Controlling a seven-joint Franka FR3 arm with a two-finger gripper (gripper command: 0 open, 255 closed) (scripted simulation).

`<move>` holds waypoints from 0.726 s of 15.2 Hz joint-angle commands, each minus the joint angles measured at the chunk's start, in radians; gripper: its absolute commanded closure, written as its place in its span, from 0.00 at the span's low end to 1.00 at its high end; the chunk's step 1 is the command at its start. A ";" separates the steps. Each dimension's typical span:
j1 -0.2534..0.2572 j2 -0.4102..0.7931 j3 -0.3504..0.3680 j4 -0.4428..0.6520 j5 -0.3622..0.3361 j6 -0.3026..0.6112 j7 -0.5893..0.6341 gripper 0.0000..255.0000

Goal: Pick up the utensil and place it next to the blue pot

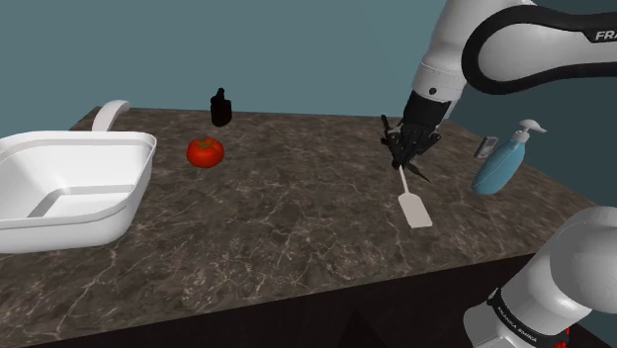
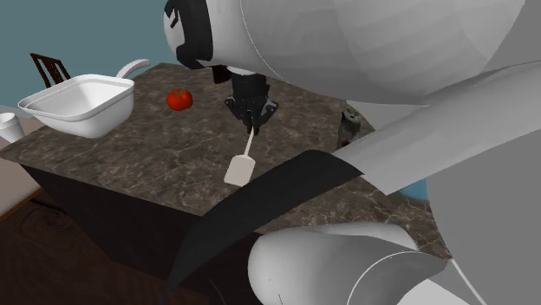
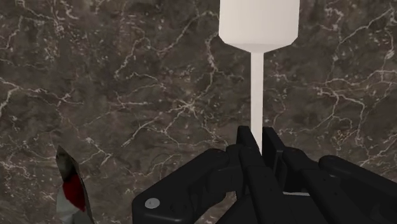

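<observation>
The fingers [image 3: 275,145] are clamped on the thin handle of a white spatula [image 3: 257,95], whose flat blade points away from them and is cut off by the wrist view's edge. Beside the hand there, a red and grey object [image 3: 71,191] is too cropped to identify. In the shoulder view the spatula [image 1: 415,207] slants down from the fingers [image 1: 403,158] toward the dark marbled counter [image 1: 277,227]; whether the blade touches it is unclear. Well away at that view's left sits the white pot [image 1: 69,225], partly cut off, with a tomato [image 1: 205,151] and a dark bottle [image 1: 220,107] between. A blue dispenser [image 1: 499,163] lies at the right. The second exterior view has the arm's bulk hiding the counter's right part.
</observation>
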 commanded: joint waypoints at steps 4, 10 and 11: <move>-0.004 -0.005 -0.010 0.064 -0.008 -0.069 -0.002 1.00; -0.008 -0.001 -0.019 0.147 -0.016 -0.148 -0.002 1.00; -0.009 0.000 -0.021 0.161 -0.017 -0.161 -0.002 1.00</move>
